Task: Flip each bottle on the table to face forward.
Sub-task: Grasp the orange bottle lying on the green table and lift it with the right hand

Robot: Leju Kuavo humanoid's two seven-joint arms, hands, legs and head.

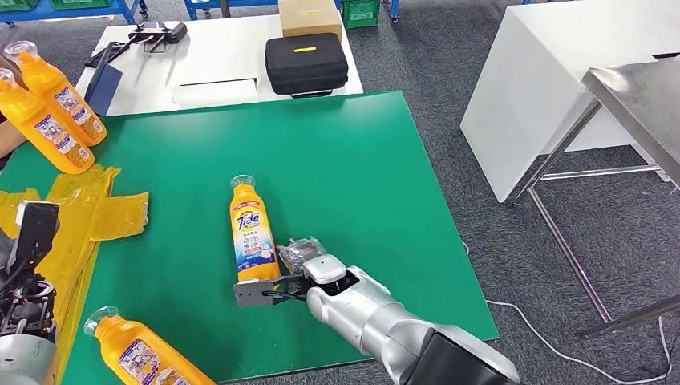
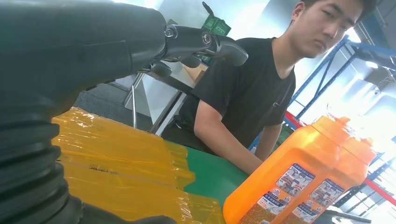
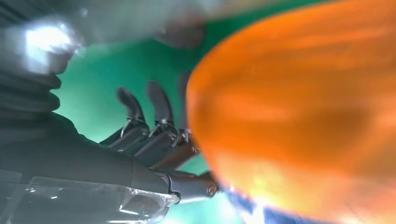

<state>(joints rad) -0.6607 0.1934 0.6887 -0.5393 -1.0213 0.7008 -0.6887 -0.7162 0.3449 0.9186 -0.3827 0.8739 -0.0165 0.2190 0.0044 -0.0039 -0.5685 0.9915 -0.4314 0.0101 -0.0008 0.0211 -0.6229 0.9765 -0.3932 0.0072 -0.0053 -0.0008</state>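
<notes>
An orange Tide bottle (image 1: 253,233) lies label-up in the middle of the green table (image 1: 361,160), cap pointing away from me. My right hand (image 1: 301,255) sits at the right side of its base; in the right wrist view its dark fingers (image 3: 156,105) lie spread along the blurred orange bottle (image 3: 299,116), not wrapped around it. Two more orange bottles (image 1: 60,92) (image 1: 42,128) stand at the far left, seen close in the left wrist view (image 2: 299,182). Another bottle (image 1: 140,353) lies at the near left. My left hand (image 1: 28,257) (image 2: 140,42) hovers at the left edge, holding nothing.
Yellow plastic sheeting (image 1: 92,208) (image 2: 121,158) covers the table's left part. A person (image 2: 243,88) in a black shirt sits behind the far-left bottles. A white table holds a black case (image 1: 306,62) and a cardboard box (image 1: 309,16). A steel table (image 1: 633,96) stands to the right.
</notes>
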